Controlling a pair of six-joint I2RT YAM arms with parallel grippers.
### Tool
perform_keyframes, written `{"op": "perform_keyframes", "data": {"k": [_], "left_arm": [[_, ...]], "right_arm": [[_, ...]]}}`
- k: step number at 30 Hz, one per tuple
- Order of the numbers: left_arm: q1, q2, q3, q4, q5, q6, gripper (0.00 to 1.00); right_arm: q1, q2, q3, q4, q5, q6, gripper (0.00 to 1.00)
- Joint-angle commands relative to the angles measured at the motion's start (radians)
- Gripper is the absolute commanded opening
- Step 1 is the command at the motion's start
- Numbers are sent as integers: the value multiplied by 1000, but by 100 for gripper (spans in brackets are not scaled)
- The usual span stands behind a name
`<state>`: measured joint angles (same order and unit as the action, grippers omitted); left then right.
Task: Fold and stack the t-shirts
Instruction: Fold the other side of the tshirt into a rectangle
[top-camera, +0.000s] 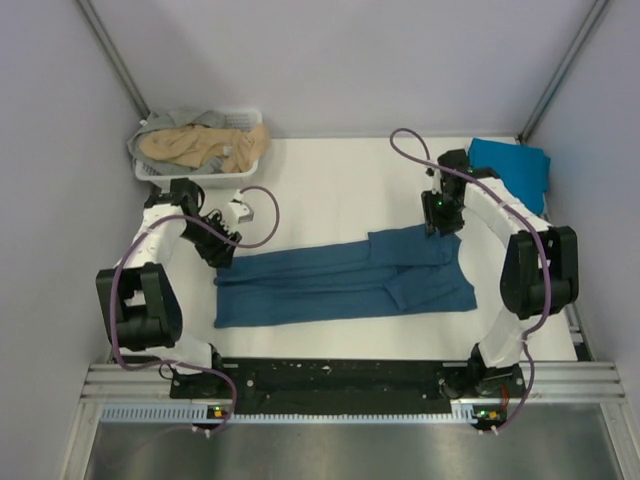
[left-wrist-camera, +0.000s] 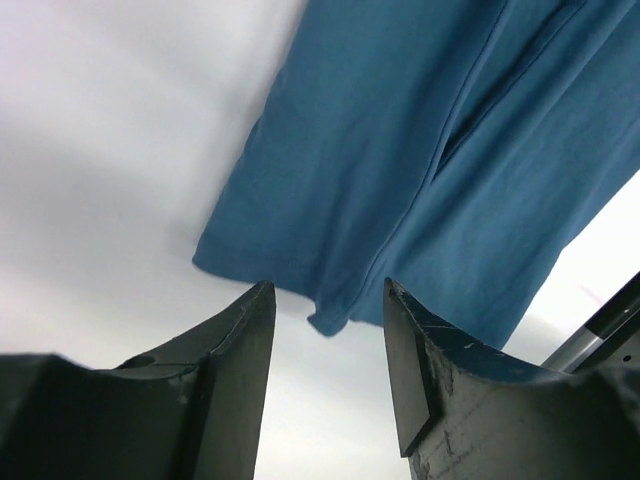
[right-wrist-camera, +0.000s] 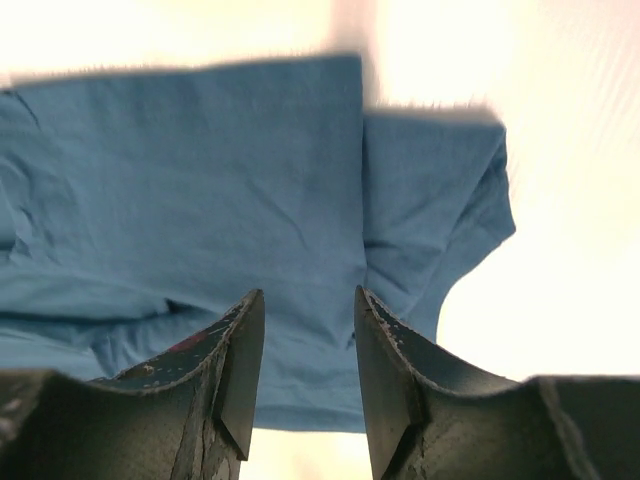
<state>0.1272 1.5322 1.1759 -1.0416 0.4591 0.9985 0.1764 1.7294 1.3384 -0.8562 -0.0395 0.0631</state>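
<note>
Grey shirt mostly buried under tan shirt, teal shirt cropped in both wrist views

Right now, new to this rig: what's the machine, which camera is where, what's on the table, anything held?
Two robot arms are bolted at the near edge of a white table. The wide picture comes from a fixed camera above and behind them; the other two come from a camera on each wrist, looking past that arm's own two fingers. A dark teal-blue t-shirt lies mid-table, partly folded lengthwise. A folded cyan-blue t-shirt sits at the far right. A white slatted basket at the far left holds a tan shirt and a grey shirt. The left gripper and right gripper are both open near the teal shirt's two ends, holding nothing.
</note>
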Motion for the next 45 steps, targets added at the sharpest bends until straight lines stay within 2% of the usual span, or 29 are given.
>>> {"op": "perform_keyframes", "data": {"k": [1, 5, 8, 10, 14, 15, 17, 22, 26, 30, 35, 37, 40, 45], "left_arm": [[-26, 72, -25, 60, 29, -40, 53], [-31, 91, -70, 132, 24, -46, 52], [-35, 105, -82, 141, 39, -40, 45], [-37, 114, -88, 138, 59, -40, 40], [-38, 126, -96, 92, 90, -20, 38], [-38, 121, -97, 78, 92, -12, 38], [-38, 114, -101, 57, 99, 5, 39], [-38, 66, -91, -37, 151, 80, 52], [-49, 2, -151, -29, 148, 144, 58], [-72, -21, -216, 73, 84, 108, 59], [-77, -1, -214, 132, 52, 71, 49], [-84, 2, -222, 159, 23, 55, 43], [-90, 2, -243, 187, -13, 45, 43], [-97, -10, -272, 206, -34, 49, 42]], "right_arm": [[-26, 74, 41, 59, -40, 47, 41], [-40, 94, -4, 74, -17, 52, 41], [-46, 99, -39, 92, -25, 50, 38], [-54, 98, -57, 98, -30, 52, 32], [-74, 78, -87, 102, -33, 55, 16], [-77, 67, -94, 100, -36, 55, 13], [-83, 52, -102, 100, -40, 50, 12], [-83, 36, -117, 97, -53, 50, 0], [-83, 10, -127, 88, -65, 55, 0], [-83, -20, -119, 77, -74, 55, 0], [-83, -22, -104, 57, -73, 46, 1], [-84, -19, -105, 55, -65, 43, 8], [-83, -14, -110, 54, -63, 44, 12], [-84, -31, -110, 49, -60, 47, 12]]}}
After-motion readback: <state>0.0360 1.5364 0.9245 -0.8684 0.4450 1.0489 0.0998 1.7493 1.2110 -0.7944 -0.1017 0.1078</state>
